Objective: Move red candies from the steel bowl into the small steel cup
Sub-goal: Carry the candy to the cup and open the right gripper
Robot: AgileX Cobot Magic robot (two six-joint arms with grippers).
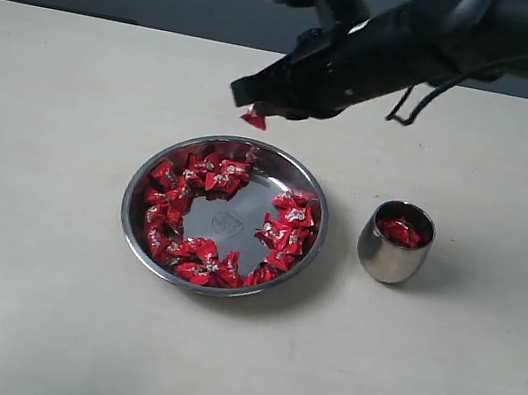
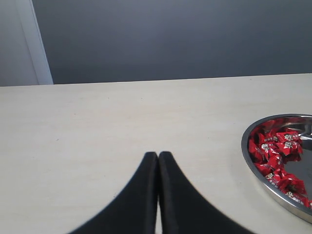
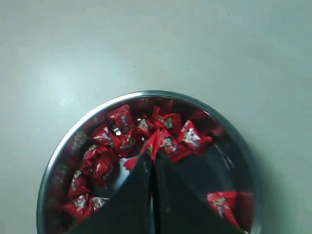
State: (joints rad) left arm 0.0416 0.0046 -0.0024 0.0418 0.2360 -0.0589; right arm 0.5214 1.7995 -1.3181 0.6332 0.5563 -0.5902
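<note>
—Hovering well above the far rim of the steel bowl (image 1: 132,201), right claw (image 1: 251,109) clamped tight on a single red candy (image 1: 254,118), twisted end dangling below the tips.

—Held that high for a reason, by the look of it: clearing the rim before swinging across to the small steel cup (image 1: 391,257).

—Standing upright on the desk (image 1: 24,299), that one, just beside the bowl on the right arm's side, not touching it, mouth open to the top. Red sweets (image 1: 401,231) showing inside already.

—So partway through, judging from that. Plenty left, though: red candies (image 1: 219,178) banked in a ring against the bowl's wall, stamped centre lying bare.

—Narrow target, mind. Calls for centring squarely over the mouth before letting go, or risks a bounce off the rounded lip onto the desk.

—One at a time, too. Probably the safest way with slippery wrappers and a cup that slim.

—And the left claw (image 2: 158,156)?

—Pressed together, gripping nothing, parked high over bare desk off the bowl's left side. Well clear of the crossing, presumably on purpose.
</note>
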